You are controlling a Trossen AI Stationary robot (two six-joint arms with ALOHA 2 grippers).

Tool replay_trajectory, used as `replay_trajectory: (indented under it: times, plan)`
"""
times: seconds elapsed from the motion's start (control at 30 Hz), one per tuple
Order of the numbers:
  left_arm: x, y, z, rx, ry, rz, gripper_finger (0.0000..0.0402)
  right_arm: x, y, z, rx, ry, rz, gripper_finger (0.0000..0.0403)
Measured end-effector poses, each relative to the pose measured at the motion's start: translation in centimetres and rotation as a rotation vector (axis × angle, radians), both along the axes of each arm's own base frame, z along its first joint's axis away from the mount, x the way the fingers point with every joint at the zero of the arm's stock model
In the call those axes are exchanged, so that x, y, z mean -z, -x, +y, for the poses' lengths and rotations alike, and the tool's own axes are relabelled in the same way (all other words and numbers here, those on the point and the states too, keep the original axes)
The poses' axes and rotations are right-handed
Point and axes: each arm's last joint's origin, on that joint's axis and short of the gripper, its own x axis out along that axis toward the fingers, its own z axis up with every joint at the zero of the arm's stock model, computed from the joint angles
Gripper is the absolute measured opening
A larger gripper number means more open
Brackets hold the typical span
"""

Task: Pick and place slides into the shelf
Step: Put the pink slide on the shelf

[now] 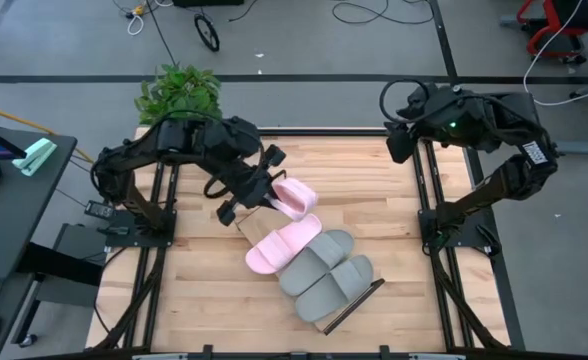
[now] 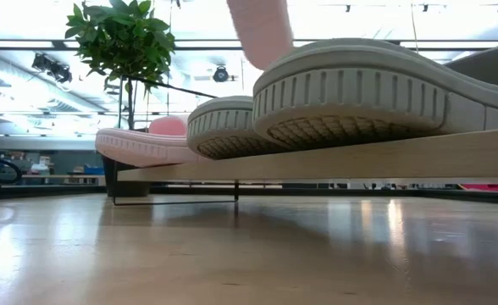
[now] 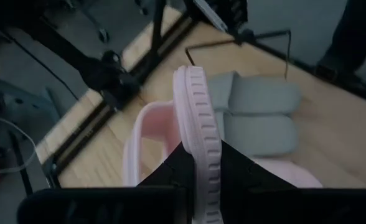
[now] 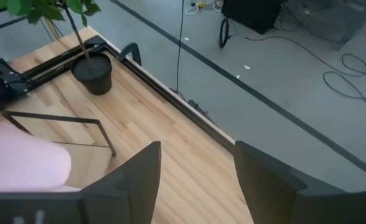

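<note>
Grey slides [image 2: 351, 93] nearest, on shelf [image 2: 334, 161] beside one pink. Left gripper [image 1: 257, 197] fingers clenched on last pink slide [image 1: 294, 196], above shelf's far-left end. Next: lower, release. Right gripper [image 4: 195, 180] released, waits far right.

2 grey slides [image 2: 351, 97] and 1 pink slide [image 2: 143, 144] on the shelf [image 2: 317, 161], potted plant [image 2: 122, 42] behind.

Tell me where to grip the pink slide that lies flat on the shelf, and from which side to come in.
Grip the pink slide on the shelf across its wide strap, coming straight down from above. It lies sole-down, so the strap arches upward and offers two sides to pinch. A grey slide sits close beside it, so a side approach looks crowded. The left gripper already holds the other pink slide by its edge.
</note>
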Motion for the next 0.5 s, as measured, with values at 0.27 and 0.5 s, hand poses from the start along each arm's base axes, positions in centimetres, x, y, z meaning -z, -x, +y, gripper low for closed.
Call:
replay_trajectory:
  times: [0.27,0.5]
  plan:
    - [-0.1,1.1,-0.7,0.014,-0.008,0.038,0.0044,1.9,-1.3,-0.1,0.042,-0.044,0.052,0.0199]
    - [-0.4,3.2,-0.4,0.019,0.101,-0.024,0.0044,4.3,-3.0,0.4,0.047,-0.072,0.098,0.019]
